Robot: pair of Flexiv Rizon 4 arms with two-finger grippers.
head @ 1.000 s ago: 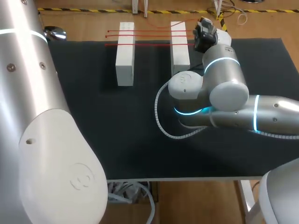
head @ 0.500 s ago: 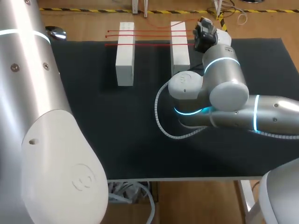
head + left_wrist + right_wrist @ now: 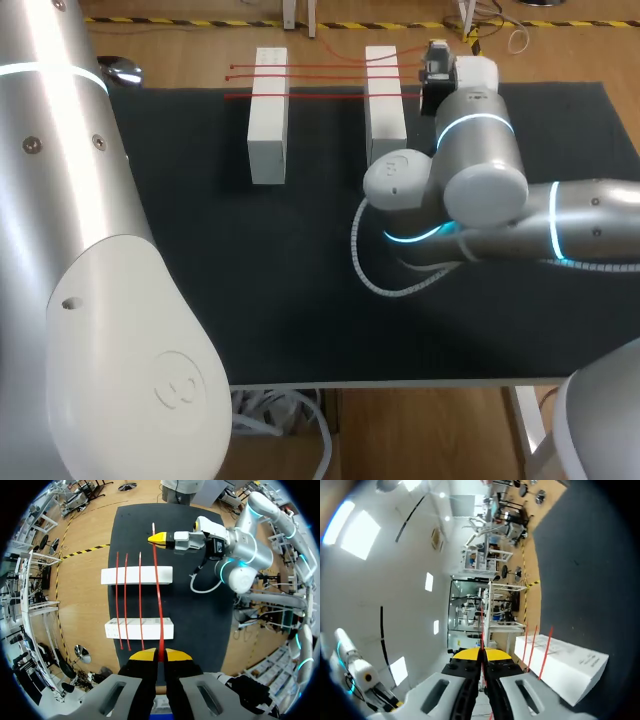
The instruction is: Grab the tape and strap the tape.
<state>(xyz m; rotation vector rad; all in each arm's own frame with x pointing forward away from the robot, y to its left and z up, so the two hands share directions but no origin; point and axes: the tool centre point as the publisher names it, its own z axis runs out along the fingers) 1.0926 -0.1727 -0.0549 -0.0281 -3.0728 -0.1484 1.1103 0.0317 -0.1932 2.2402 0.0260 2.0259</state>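
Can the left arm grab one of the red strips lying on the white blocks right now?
Probably not yet: the left gripper is shut on a red tape stretched to the right gripper, so it would have to let go first.

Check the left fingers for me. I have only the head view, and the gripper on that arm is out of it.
Observer: In the left wrist view, the left gripper has its fingers shut on a red tape.
Operator: Trace where that tape goes.
Observer: It crosses the nearer white block and the farther white block, then reaches the right gripper.
Operator: Confirm the grip at that end.
Observer: The right wrist view shows the right fingers closed with the red tape pinched between their yellow tips.
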